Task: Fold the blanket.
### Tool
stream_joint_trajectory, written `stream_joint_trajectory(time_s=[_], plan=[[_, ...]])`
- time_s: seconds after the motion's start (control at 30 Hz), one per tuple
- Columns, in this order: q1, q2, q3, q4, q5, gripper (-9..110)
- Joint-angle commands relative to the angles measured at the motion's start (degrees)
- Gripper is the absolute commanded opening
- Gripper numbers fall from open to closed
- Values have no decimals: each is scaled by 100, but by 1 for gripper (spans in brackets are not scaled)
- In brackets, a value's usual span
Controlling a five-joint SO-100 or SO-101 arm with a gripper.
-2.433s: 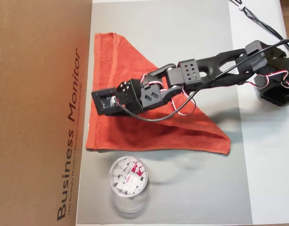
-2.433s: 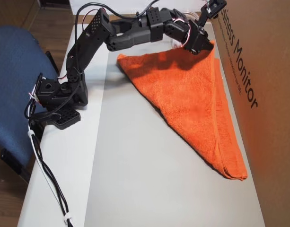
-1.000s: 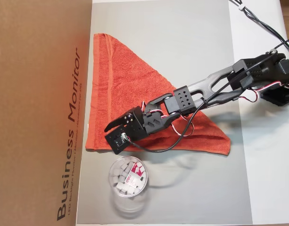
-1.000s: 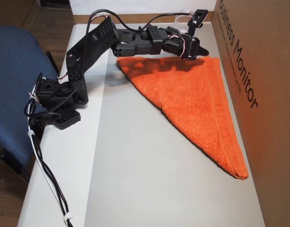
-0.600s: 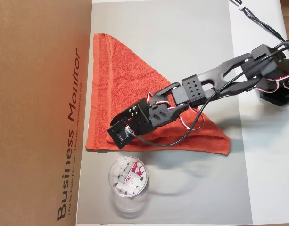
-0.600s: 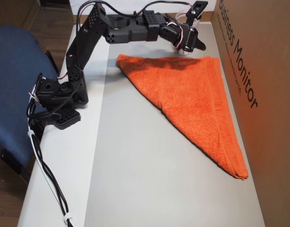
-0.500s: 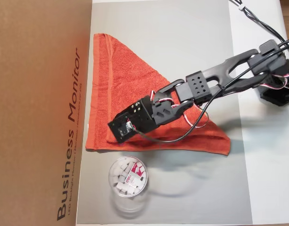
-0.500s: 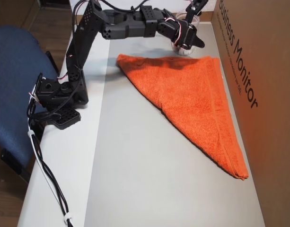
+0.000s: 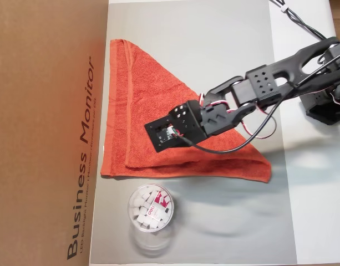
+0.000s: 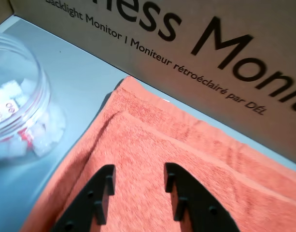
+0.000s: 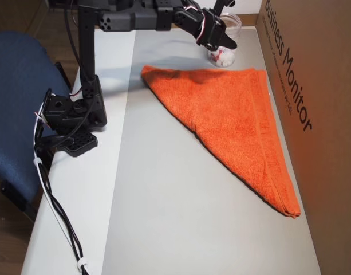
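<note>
Leaning along one side of the grey table (image 9: 214,44) is a big brown cardboard monitor box (image 9: 47,111). Beside it lies the orange-red terry-cloth blanket (image 9: 142,111), folded into a flat triangle. Above it hangs the black two-finger gripper (image 10: 136,180), slightly parted, holding nothing. Nearby stands a small clear plastic jar (image 9: 151,208).

The scene is lit evenly and brightly from above, with no hard glare. Soft, smeared shadows of the arm are cast on the grey mat (image 9: 225,216) in an overhead view. In the wrist view, the clear plastic jar (image 10: 20,96) is rendered blurred, while the cardboard box (image 10: 196,53) lettering is kept fairly sharp.
</note>
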Motion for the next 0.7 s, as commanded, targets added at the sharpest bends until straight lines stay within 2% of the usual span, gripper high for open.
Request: stream_joint_trajectory(time_s=[0.0,0.37,0.67], plan=[[-35,976,439,123,-791,10],[-114,3120,1819,1714,-2259,10],[-536,4438,2637,2610,-2689,10]])
